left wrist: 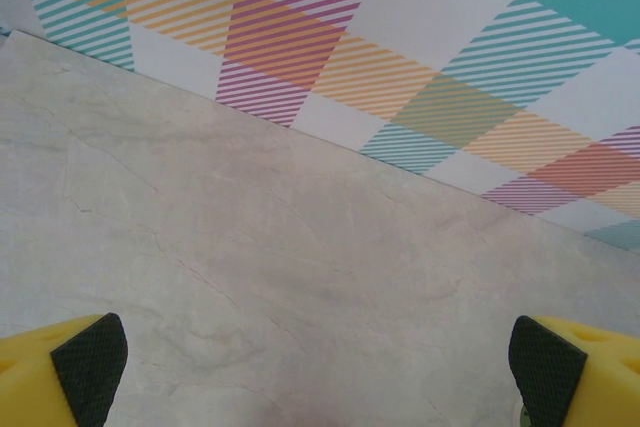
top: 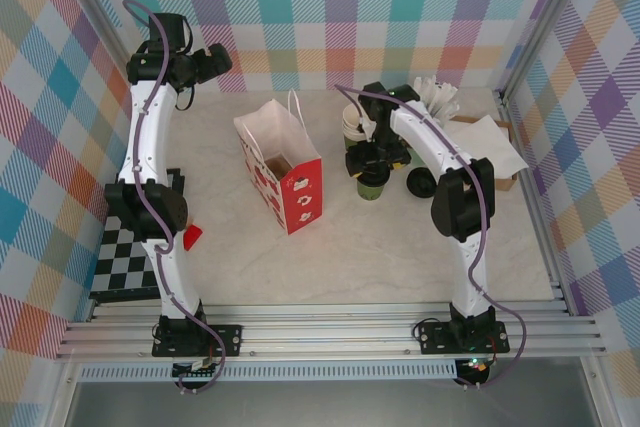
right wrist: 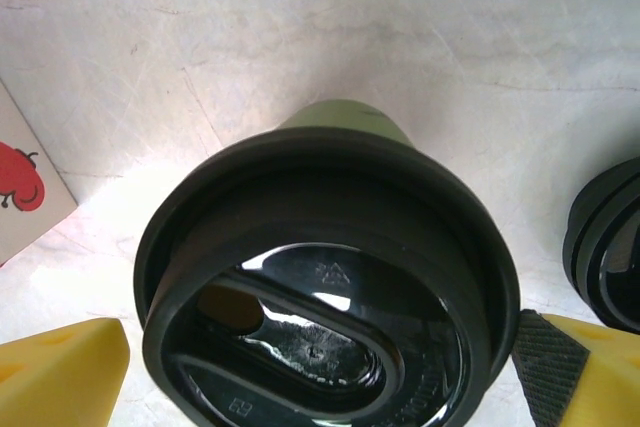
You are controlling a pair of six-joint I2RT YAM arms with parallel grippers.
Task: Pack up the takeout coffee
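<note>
Seen from above, the left arm [top: 148, 137] reaches to the far left corner of the counter [top: 380, 257], and the left jaws hang there over bare surface, well apart from everything else. A red-and-white paper bag [top: 290, 182] stands upright near the middle with its top open. Its inside shows brown, and I cannot tell what it contains. The right arm [top: 440, 162] bends in from the right, with the right jaws directly over the takeout coffee [top: 373, 187], which stands upright on the counter just right of the bag. Behind the coffee is a stack of lidless cups [top: 352, 122], and farther right a pot of white sachets [top: 437, 97]. Black lids [top: 420, 183] lie just right of the coffee.

From the left wrist, the two yellow fingers with black pads [left wrist: 90, 362] sit at the bottom corners. The left jaws are spread wide with only counter between them.

From the right wrist, the takeout coffee [right wrist: 330, 277] fills the space between the yellow fingers [right wrist: 60, 372]. Its black lid is on and a strip of the green wall shows beyond it. The right jaws are spread wide to either side of the lid's rim. The right pad [right wrist: 550, 367] is right at the rim and the left finger is just beside it. They do not appear clamped on the cup. The stacked black lids [right wrist: 605, 247] sit at the right edge and a corner of the bag [right wrist: 25, 197] at the left.
</note>
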